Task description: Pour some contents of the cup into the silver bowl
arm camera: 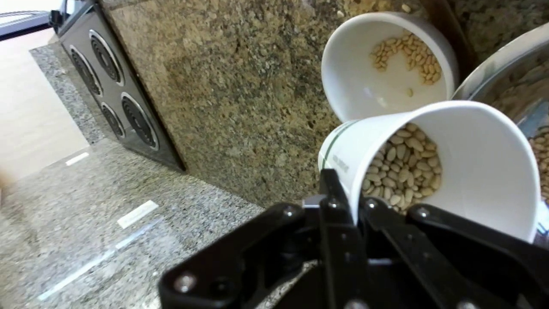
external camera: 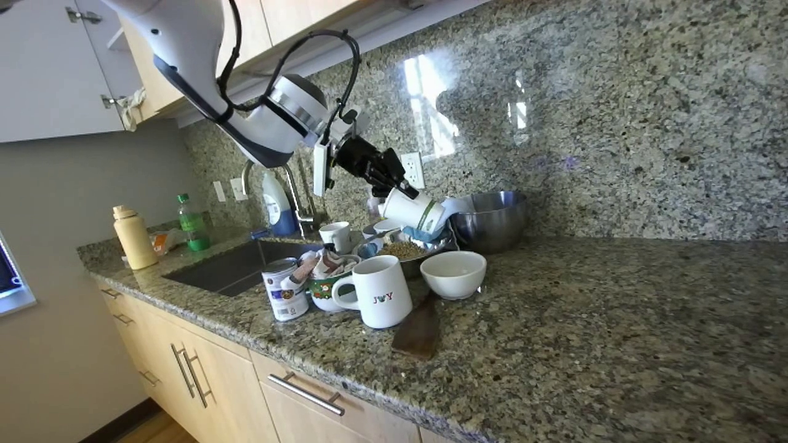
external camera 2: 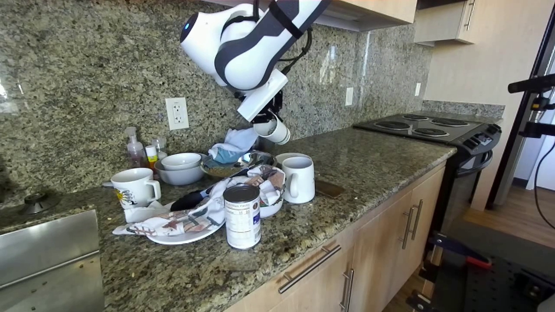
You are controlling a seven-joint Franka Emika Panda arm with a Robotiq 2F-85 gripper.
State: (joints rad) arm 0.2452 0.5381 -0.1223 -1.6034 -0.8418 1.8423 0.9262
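My gripper [external camera: 403, 184] is shut on the rim wall of the white cup [external camera: 412, 210], one finger inside and one outside in the wrist view [arm camera: 351, 193]. The cup is tilted in the air, its base toward lower right in both exterior views. Pale beans lie inside it [arm camera: 480, 171]. A shiny silver bowl [external camera 2: 261, 158] with beans and a blue-white cloth stands below and left of the cup; its rim shows in the wrist view [arm camera: 491, 66]. A deeper silver bowl [external camera: 495, 227] stands right of the cup. I cannot tell which bowl the task names.
A white bowl [external camera: 452, 274] holds a few beans [arm camera: 405, 58]. The white mug [external camera: 385, 292], a can [external camera 2: 243, 216], a wooden spatula [external camera: 418, 332] and a cloth [external camera 2: 190, 221] stand or lie nearby. The granite wall is close behind. A stove [external camera 2: 427, 125] is at the far end.
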